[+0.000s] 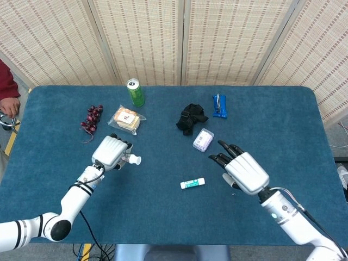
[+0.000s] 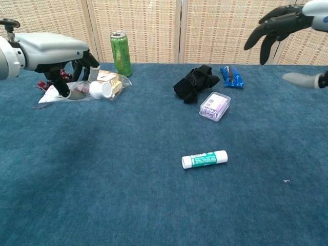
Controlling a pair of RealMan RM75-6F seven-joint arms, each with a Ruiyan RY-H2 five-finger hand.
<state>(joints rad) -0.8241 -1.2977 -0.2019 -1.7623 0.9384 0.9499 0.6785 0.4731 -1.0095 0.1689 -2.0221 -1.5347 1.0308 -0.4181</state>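
Observation:
My left hand [image 1: 111,152] [image 2: 54,51] is raised above the left part of the blue table [image 1: 163,217] and grips a clear squeeze tube with a white cap [image 2: 89,90] [image 1: 132,160], cap pointing right. My right hand [image 1: 243,169] [image 2: 287,23] hovers open over the table's right half, fingers spread, holding nothing. A green-and-white tube [image 1: 192,184] [image 2: 204,159] lies on the cloth just left of the right hand in the head view.
Toward the back lie a green can [image 1: 135,92], a bunch of dark grapes [image 1: 91,119], a wrapped sandwich [image 1: 126,119], a black cloth bundle [image 1: 191,118], a small lilac box [image 1: 203,140] and a blue wrapper [image 1: 219,105]. A person's red sleeve [image 1: 6,89] shows at the left edge.

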